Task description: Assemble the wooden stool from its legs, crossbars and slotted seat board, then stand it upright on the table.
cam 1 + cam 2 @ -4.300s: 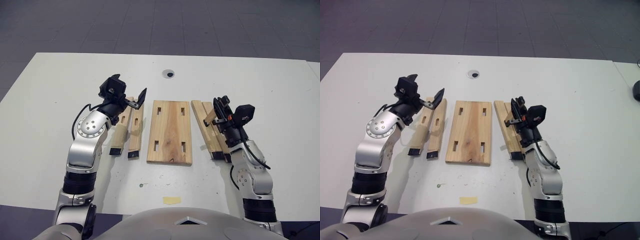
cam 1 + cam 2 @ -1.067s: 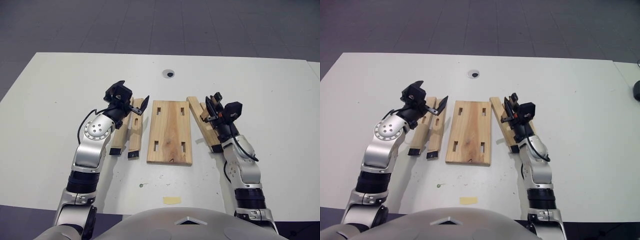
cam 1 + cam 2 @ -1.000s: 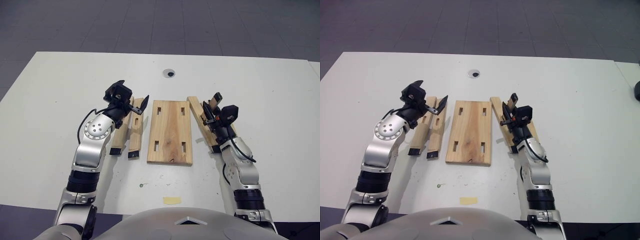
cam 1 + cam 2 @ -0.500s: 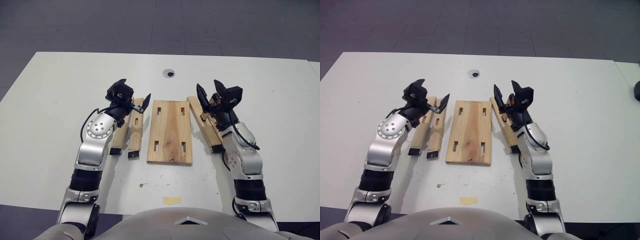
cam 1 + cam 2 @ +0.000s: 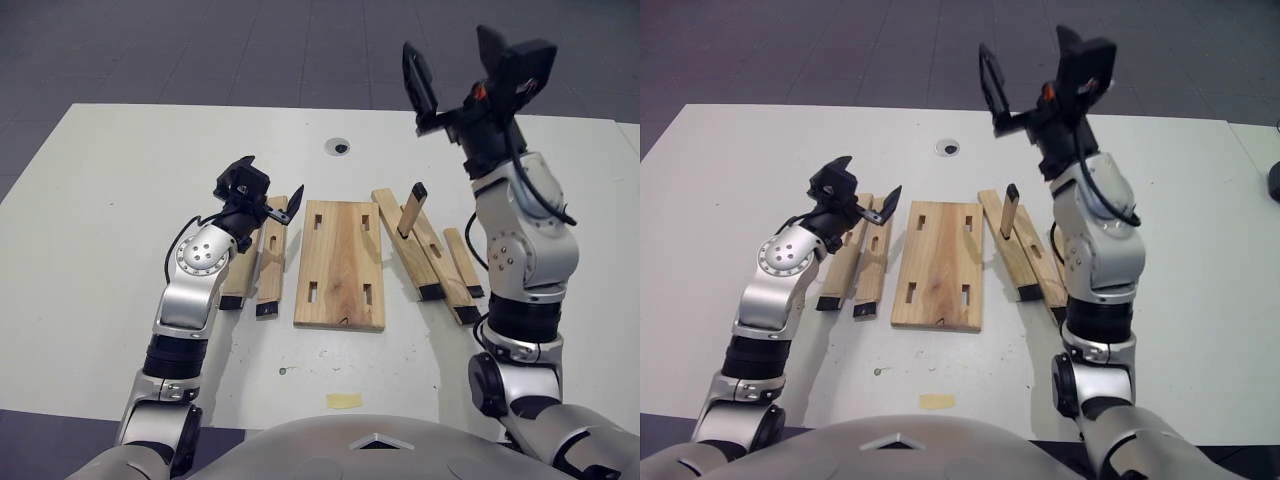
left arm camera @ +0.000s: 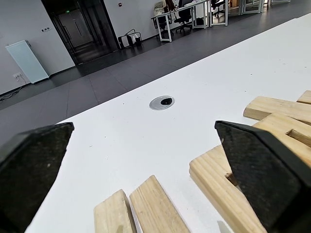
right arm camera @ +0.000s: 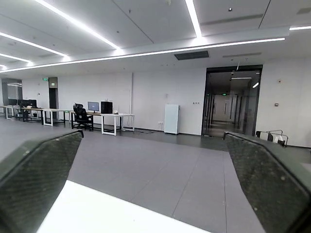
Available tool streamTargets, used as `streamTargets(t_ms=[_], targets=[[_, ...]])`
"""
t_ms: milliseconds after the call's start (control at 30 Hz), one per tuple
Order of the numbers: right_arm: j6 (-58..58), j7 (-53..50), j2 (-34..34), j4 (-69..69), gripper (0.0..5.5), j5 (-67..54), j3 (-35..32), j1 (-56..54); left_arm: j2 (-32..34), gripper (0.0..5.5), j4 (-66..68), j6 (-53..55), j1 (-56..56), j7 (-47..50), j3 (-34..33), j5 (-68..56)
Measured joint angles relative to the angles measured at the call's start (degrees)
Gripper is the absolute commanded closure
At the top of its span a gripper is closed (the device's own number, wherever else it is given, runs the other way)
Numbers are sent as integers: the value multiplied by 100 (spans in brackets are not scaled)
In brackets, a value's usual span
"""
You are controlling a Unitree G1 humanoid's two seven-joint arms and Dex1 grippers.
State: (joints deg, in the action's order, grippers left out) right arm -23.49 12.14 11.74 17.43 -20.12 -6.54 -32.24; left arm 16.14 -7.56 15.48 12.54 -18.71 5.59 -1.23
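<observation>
So the left gripper (image 5: pixel 270 182) still hovered over the left legs (image 5: pixel 270 262), jaws wide. Seat board (image 5: pixel 340 262) lay flat on the worktop (image 5: pixel 120 200). Right gripper (image 5: pixel 452 62) had lifted high, jaws wide and empty, leaving a crossbar (image 5: pixel 410 208) propped up on the right legs (image 5: pixel 418 258). First joint probably started.

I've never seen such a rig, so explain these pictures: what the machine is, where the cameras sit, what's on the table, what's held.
It is a humanoid robot with two arms, each with a two-finger gripper. The two wide pictures come from cameras in its head, looking down at the table. The other two come from wrist cameras; the dark shapes at their edges are gripper fingers. On the table lie stool parts: the slotted seat board in the middle, two wooden pieces left of it, further pieces on the right, a short piece tilted up. The left gripper hovers open over the left pieces; the right gripper is open, high above the table. Neither holds anything.
</observation>
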Motion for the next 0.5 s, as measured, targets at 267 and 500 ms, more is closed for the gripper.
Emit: streamTargets(t_ms=[267,500], targets=[[-180,22,-158,-134,14,-10,439,507,-25,10,69,-53,58,25,5,11],[658,376,15,-1423,14,426,635,1173,-48,10,95,-53,64,60,-8,-8]])
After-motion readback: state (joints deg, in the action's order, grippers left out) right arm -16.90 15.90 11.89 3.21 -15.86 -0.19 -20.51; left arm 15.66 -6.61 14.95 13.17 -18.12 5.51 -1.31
